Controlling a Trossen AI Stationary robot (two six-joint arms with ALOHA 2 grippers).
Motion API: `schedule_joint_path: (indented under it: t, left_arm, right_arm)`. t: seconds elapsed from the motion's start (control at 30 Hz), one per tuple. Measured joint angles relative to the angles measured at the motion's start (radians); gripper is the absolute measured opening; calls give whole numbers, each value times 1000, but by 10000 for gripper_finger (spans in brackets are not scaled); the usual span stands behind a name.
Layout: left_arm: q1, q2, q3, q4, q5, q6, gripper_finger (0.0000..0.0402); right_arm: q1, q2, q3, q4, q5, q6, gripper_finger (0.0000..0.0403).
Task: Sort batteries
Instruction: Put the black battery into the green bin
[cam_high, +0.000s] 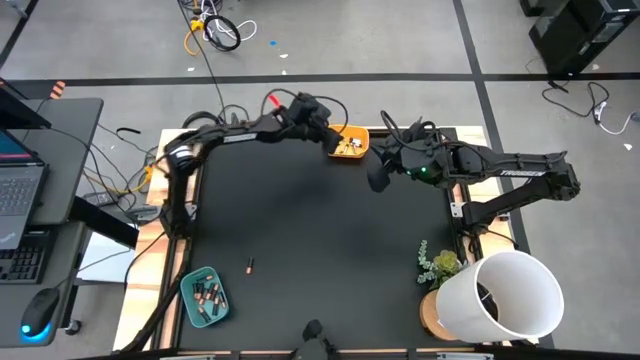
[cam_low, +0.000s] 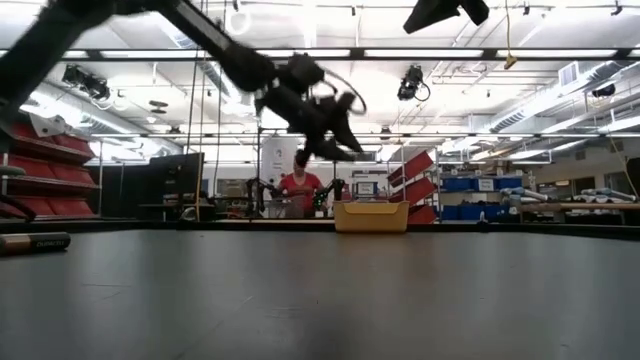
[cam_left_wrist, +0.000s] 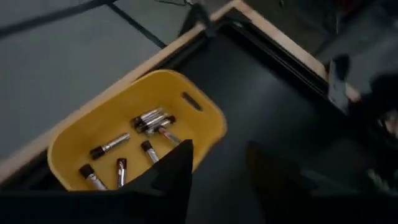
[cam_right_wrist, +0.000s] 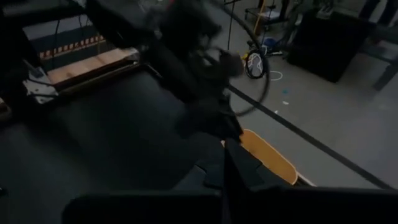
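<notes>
Nearly sorted, by the look of it. Silvery batteries (cam_left_wrist: 149, 119) with red or dark ends lying in the yellow tray (cam_left_wrist: 74, 134) at the far edge of the tabletop (cam_high: 320, 240); more batteries in the teal tray (cam_high: 205, 297) at the near left corner. One loose battery (cam_high: 250, 265) left on the mat, just to the right of the teal tray. Left end effector (cam_left_wrist: 217, 171) poised just above the yellow tray, fingers apart and empty. Right end effector (cam_high: 378, 178) waiting beside that tray, fingers together, holding nothing. Probably only that last battery to fetch.
</notes>
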Motion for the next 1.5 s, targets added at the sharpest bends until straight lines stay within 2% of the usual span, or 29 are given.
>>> schedule_joint_path:
  t: [0.07,0.27,0.4,0.53,0.63,0.8,0.87,1.0,1.17,1.3,1.5]
  left_arm:
    - [-18,-65,0,-90,-15,83,152]
    - [-116,-245,0,-467,-178,304,120]
    - [-213,-304,-5,-707,-245,282,116]
    - [-317,-329,-80,-887,-274,120,115]
    - [-425,-361,-200,-917,-281,-26,115]
    - [-669,-505,-426,-737,-253,-404,115]
    - [-764,-576,-501,-647,-289,-588,115]
    - [-912,-703,-622,-633,-388,-927,115]
    - [-1031,-795,-765,-639,-397,-1243,116]
    - [-1074,-807,-841,-604,-417,-1373,130]
    - [-1063,-784,-861,-604,-446,-1378,195]
  right_arm:
    - [-2,0,0,-5,0,-21,1]
    - [-37,0,-26,0,-1,-82,1]
    - [-81,0,-86,84,-64,-119,0]
    - [-99,1,-150,237,-211,-124,1]
    - [-83,1,-188,341,-283,-129,1]
    - [-51,0,-211,396,-290,-130,1]
    - [-36,0,-222,391,-290,-130,1]
    - [-12,0,-252,426,-290,-119,1]
    - [-1,0,-279,516,-292,-97,1]
    - [10,0,-282,584,-292,-93,1]
    - [28,0,-282,613,-292,-94,1]
